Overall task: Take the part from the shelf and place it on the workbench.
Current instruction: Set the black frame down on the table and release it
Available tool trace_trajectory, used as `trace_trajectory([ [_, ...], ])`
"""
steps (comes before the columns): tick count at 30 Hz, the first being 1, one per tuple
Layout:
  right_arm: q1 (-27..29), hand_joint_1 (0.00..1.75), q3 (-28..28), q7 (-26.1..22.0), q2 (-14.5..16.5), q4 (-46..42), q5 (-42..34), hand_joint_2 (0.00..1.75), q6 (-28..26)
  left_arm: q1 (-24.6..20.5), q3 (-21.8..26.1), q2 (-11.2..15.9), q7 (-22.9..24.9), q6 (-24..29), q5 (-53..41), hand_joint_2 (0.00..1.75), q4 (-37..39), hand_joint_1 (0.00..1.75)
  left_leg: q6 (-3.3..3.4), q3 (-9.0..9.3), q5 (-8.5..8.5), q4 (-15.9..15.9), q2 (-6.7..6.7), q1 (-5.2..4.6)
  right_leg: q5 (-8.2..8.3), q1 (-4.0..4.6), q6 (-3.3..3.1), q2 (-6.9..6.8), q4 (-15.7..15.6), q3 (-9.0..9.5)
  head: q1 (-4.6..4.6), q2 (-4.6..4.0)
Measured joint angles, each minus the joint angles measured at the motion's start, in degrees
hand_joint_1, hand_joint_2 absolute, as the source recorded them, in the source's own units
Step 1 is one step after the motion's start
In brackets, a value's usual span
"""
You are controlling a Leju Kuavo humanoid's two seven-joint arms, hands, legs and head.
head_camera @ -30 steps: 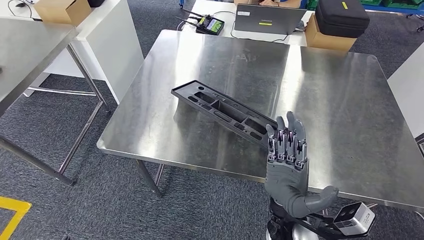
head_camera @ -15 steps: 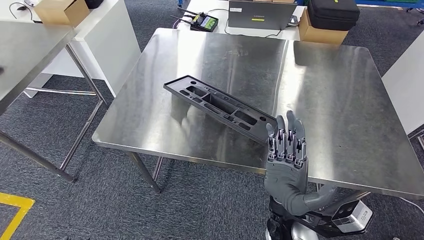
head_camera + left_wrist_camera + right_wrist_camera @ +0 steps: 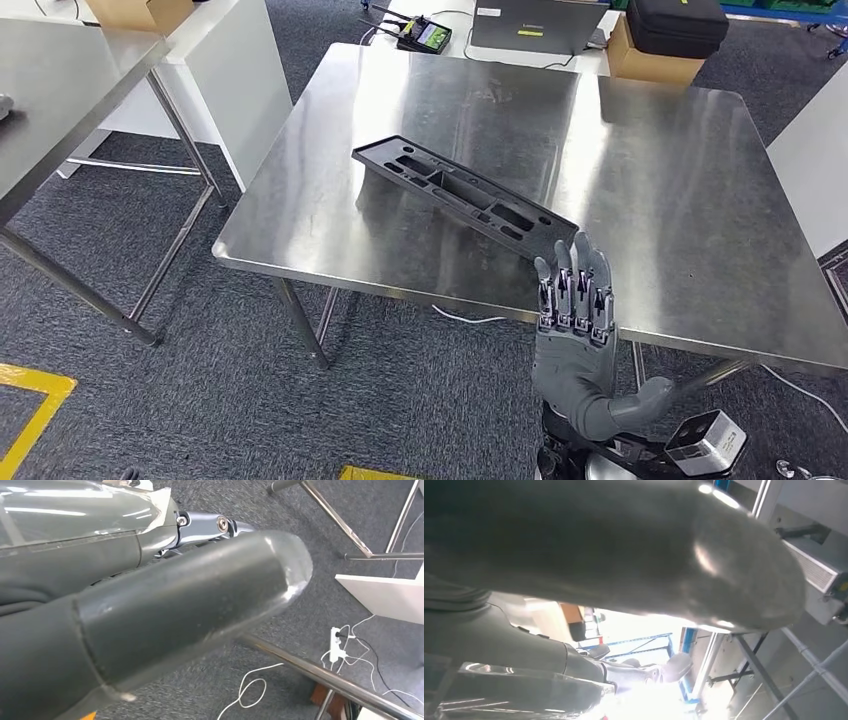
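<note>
One hand (image 3: 574, 300) stands in the lower right of the head view, the right one, raised with its back toward the camera, fingers straight and slightly apart, thumb stuck out to the side, and nothing in it. Just above its fingertips in the picture, past the near edge of the steel desk (image 3: 680, 210), lies the part (image 3: 463, 196), a long black moulded tray with several recesses along its length. Its long axis runs on a diagonal from the upper left, near the middle of the desk, down to the lower right, where its nearer end sits close to the near edge and right by the fingertips; whether they touch cannot be told from here. So the part is up and to the left of the hand, already flat on the desk, and the placing looks done, with drawing the arm clear as the likely remainder. The left wrist view gives the grey thumb of the left hand (image 3: 165, 615) large and close over carpet and cables, too close to judge how that hand's fingers lie. Farther off, at the top of the frame, are a laptop (image 3: 540, 24), a black case (image 3: 686, 22) on a cardboard box (image 3: 650, 62), and a second steel desk (image 3: 60, 100) at upper left.
</note>
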Motion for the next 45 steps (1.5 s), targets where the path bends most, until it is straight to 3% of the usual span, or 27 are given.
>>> trace_trajectory([
  [2, 0.2, 0.00, 0.0, 0.0, -0.1, 0.0, 0.0, 0.00, 0.0, 0.0, 0.0, 0.0, 0.0, 0.0, 0.0, 0.00, 0.0, 0.00, -0.24, -1.02, 0.87, 0.0, 0.00, -0.06, 2.47, 0.00, 0.80, -0.01, -5.4, 4.27, 0.05, 0.00],
  [4, 0.1, 0.00, 0.0, 0.0, -0.1, 0.0, 0.1, 0.00, 0.0, 0.0, 0.0, 0.0, 0.0, 0.0, 0.0, 0.00, 0.0, 0.00, -0.73, -1.67, 1.62, 0.2, -0.01, -0.30, 3.99, 0.25, 0.80, 0.01, -14.1, 10.08, 0.05, 0.00],
  [5, 0.1, 0.00, 0.0, 0.0, -0.1, 0.0, 0.1, 0.00, 0.0, 0.0, 0.0, 0.0, 0.0, 0.0, 0.0, 0.00, 0.0, 0.00, -1.03, -1.88, 1.99, 0.3, 0.01, -0.45, 4.10, 0.40, 0.59, 0.04, -17.1, 11.71, 0.03, 0.00],
  [6, 0.1, 0.00, 0.0, 0.0, -0.1, 0.0, 0.1, 0.00, 0.0, 0.0, 0.0, 0.0, 0.0, 0.0, 0.0, 0.00, 0.0, 0.00, -1.31, -2.03, 2.32, 0.3, 0.03, -0.59, 4.02, 0.57, 0.40, 0.08, -18.6, 12.41, 0.01, 0.00],
  [8, 0.1, 0.00, 0.0, 0.1, -0.1, 0.0, 0.1, 0.00, -0.1, 0.0, 0.0, 0.0, 0.0, 0.0, 0.0, 0.00, 0.0, 0.00, -1.79, -2.29, 2.56, 0.6, 0.00, -0.45, 4.29, 0.21, -0.20, 0.05, -19.0, 11.78, -0.01, 0.00],
  [10, 0.1, 0.00, 0.0, 0.2, -0.1, 0.1, 0.0, 0.00, -0.1, 0.1, 0.1, 0.0, 0.0, 0.0, -0.1, 0.00, -0.1, 0.00, -2.37, -3.22, -0.40, 3.0, -0.18, -0.08, 5.08, -0.27, -1.37, -0.13, -19.0, 11.15, -0.13, 0.00],
  [12, 0.2, 0.00, 0.0, 0.4, -0.1, 0.3, 0.0, 0.00, -0.1, 0.2, 0.2, 0.0, 0.0, 0.1, -0.3, 0.00, -0.1, 0.00, -3.01, -4.99, -6.10, 9.1, -0.31, 0.25, 5.99, -0.17, -2.29, -0.35, -19.0, 10.21, -0.31, 0.00],
  [13, 0.3, 0.00, 0.0, 0.5, -0.1, 0.4, 0.1, 0.00, -0.2, 0.2, 0.1, 0.0, 0.0, 0.2, -0.3, 0.00, -0.1, 0.00, -3.28, -5.81, -8.25, 12.7, -0.32, 0.40, 6.41, -0.04, -2.44, -0.43, -19.0, 9.78, -0.35, 0.00],
  [14, 0.5, 0.00, 0.0, 0.6, -0.1, 0.5, 0.2, 0.00, -0.2, 0.3, 0.1, 0.0, 0.0, 0.2, -0.4, 0.00, -0.1, 0.00, -3.50, -6.17, -9.09, 15.4, -0.32, 0.56, 6.82, 0.05, -2.41, -0.48, -18.9, 9.34, -0.35, 0.00],
  [16, 0.9, 0.00, 0.0, 0.8, -0.1, 0.8, 0.4, 0.00, -0.3, 0.5, 0.1, 0.0, 0.0, 0.2, -0.6, 0.00, -0.1, 0.00, -3.79, -4.43, -7.33, 15.6, -0.31, 0.94, 7.46, 0.11, -2.08, -0.50, -18.5, 8.47, -0.36, 0.00],
  [19, 1.1, 0.00, -0.1, 1.0, -0.1, 1.0, 0.8, 0.00, -0.8, 0.6, 0.1, 0.0, 0.0, 0.2, -0.7, 0.00, -0.4, 0.00, -3.90, 2.52, -3.81, 5.7, -0.48, 1.35, 7.83, 0.15, -1.53, -0.50, -17.3, 7.14, -0.35, 0.00],
  [21, 1.2, 0.00, -0.1, 1.4, 0.0, 1.1, 1.8, 0.00, -1.6, 0.7, 0.1, 0.0, 0.0, 0.4, -0.7, 0.00, -0.5, 0.00, -3.73, 4.29, -3.88, 2.2, -0.72, 1.09, 8.25, 0.32, -0.85, -0.52, -16.8, 6.40, -0.35, 0.00],
  [24, 1.4, 0.00, -0.3, 3.5, 0.2, 2.0, 6.1, 0.00, -5.8, 0.7, 0.0, 0.0, 0.0, 1.1, -0.7, 0.00, -0.6, 0.00, -2.61, 3.53, -3.31, 1.1, -0.60, 0.93, 8.35, 0.48, 0.38, -0.42, -16.0, 5.12, -0.29, 0.00],
  [25, 1.5, 0.00, -0.4, 4.5, 0.3, 2.7, 7.8, 0.00, -7.8, 0.7, 0.0, 0.0, 0.0, 1.5, -0.7, 0.00, -0.6, 0.00, -1.91, 3.03, -2.83, 0.8, -0.48, 0.95, 7.15, 0.52, 0.36, -0.35, -14.6, 4.27, -0.14, 0.00],
  [27, 1.6, 0.00, -0.6, 6.5, 0.4, 4.7, 10.3, 0.00, -11.2, 0.7, 0.0, 0.1, 0.0, 2.1, -0.7, 0.00, -0.6, 0.00, -0.77, 1.68, -1.71, 0.6, -0.28, 0.70, 2.95, 0.46, -0.26, -0.20, -9.1, 1.98, 0.11, 0.00],
  [29, 1.4, 0.00, -1.0, 8.7, 0.5, 8.2, 11.8, 0.00, -15.0, 0.7, 0.0, 0.1, 0.0, 2.8, -0.6, 0.00, -0.6, 0.00, -0.36, 0.13, -0.51, 0.6, -0.19, 0.33, -0.25, 0.39, -0.48, -0.16, -2.4, 0.25, 0.21, 0.00],
  [30, 1.2, 0.00, -1.3, 10.1, 0.6, 10.8, 12.6, 0.00, -17.2, 0.7, 0.0, 0.2, 0.0, 3.0, -0.6, 0.00, -0.6, 0.00, -0.32, -0.69, 0.11, 0.7, -0.15, 0.19, -0.41, 0.39, -0.22, -0.15, -0.7, 0.28, 0.21, 0.00],
  [31, 0.9, 0.00, -1.6, 11.7, 0.7, 13.9, 13.3, 0.00, -19.3, 0.7, 0.0, 0.2, 0.0, 3.3, -0.5, 0.00, -0.6, 0.00, -0.35, -1.48, 0.75, 0.7, -0.12, 0.10, 0.44, 0.40, 0.22, -0.15, -0.9, 1.26, 0.24, 0.00],
  [33, -0.2, 0.00, -2.1, 13.8, 0.9, 20.6, 13.8, 0.00, -22.0, 0.7, 0.0, 0.2, 0.0, 3.6, -0.4, 0.00, -0.5, 0.00, -0.58, -2.85, 1.99, 0.7, -0.12, 0.04, 2.90, 0.43, 0.82, -0.15, -7.2, 6.07, 0.30, 0.01],
  [34, -0.9, 0.00, -2.5, 13.5, 1.0, 24.1, 13.5, 0.00, -22.7, 0.7, 0.0, 0.1, 0.0, 3.9, -0.3, 0.00, -0.5, 0.00, -0.82, -3.40, 2.56, 0.8, -0.14, -0.05, 3.35, 0.59, 0.76, -0.16, -11.9, 9.30, 0.36, 0.01],
  [36, -2.5, 0.00, -3.3, 10.4, 1.4, 30.5, 12.4, 0.00, -23.3, 0.8, -0.1, 0.1, 0.0, 4.4, -0.2, 0.00, -0.5, 0.00, -1.41, -3.90, 3.67, 0.7, -0.09, -0.23, 3.17, 0.97, 0.19, -0.13, -18.1, 12.98, 0.33, 0.01],
  [37, -3.1, 0.00, -3.6, 8.6, 1.7, 33.0, 12.2, 0.00, -23.5, 0.8, -0.2, 0.0, 0.0, 4.6, -0.2, 0.00, -0.5, 0.00, -1.73, -3.97, 4.14, 0.7, -0.04, -0.30, 3.07, 1.16, -0.12, -0.10, -19.2, 13.34, 0.26, 0.00],
  [39, -3.7, 0.00, -4.0, 5.9, 2.0, 36.3, 12.6, 0.00, -23.8, 0.9, -0.2, 0.0, 0.0, 4.8, -0.2, 0.00, -0.5, 0.00, -2.28, -4.18, 4.50, 0.8, -0.04, -0.10, 3.81, 0.65, -0.84, -0.13, -19.2, 12.67, 0.13, 0.00],
  [41, -4.0, 0.00, -3.9, 4.9, 2.5, 37.8, 13.3, 0.00, -24.1, 1.1, -0.2, 0.0, 0.0, 4.8, -0.2, 0.00, -0.6, 0.00, -2.88, -5.11, 0.94, 3.4, -0.23, 0.19, 4.95, 0.12, -1.76, -0.32, -19.2, 11.86, -0.04, 0.00],
  [43, -4.4, 0.00, -3.8, 4.4, 2.9, 39.1, 13.9, 0.00, -24.4, 1.2, -0.2, -0.1, 0.0, 4.8, -0.2, 0.00, -0.8, 0.00, -3.51, -6.60, -5.40, 9.8, -0.36, 0.38, 6.10, 0.25, -2.43, -0.47, -19.2, 10.63, -0.19, 0.00],
  [44, -4.6, 0.00, -3.8, 4.1, 3.0, 39.7, 14.4, 0.00, -24.8, 1.2, -0.2, 0.0, 0.0, 4.8, -0.2, 0.00, -0.8, 0.00, -3.80, -7.12, -7.33, 13.2, -0.38, 0.49, 6.63, 0.32, -2.60, -0.53, -19.2, 9.97, -0.24, 0.00],
  [45, -4.7, 0.00, -3.7, 3.8, 3.0, 40.4, 15.2, 0.00, -25.5, 1.2, -0.2, 0.0, 0.0, 4.8, -0.2, 0.00, -0.8, 0.00, -4.06, -7.25, -8.02, 15.8, -0.39, 0.64, 7.16, 0.37, -2.54, -0.60, -19.1, 9.28, -0.23, 0.00],
])
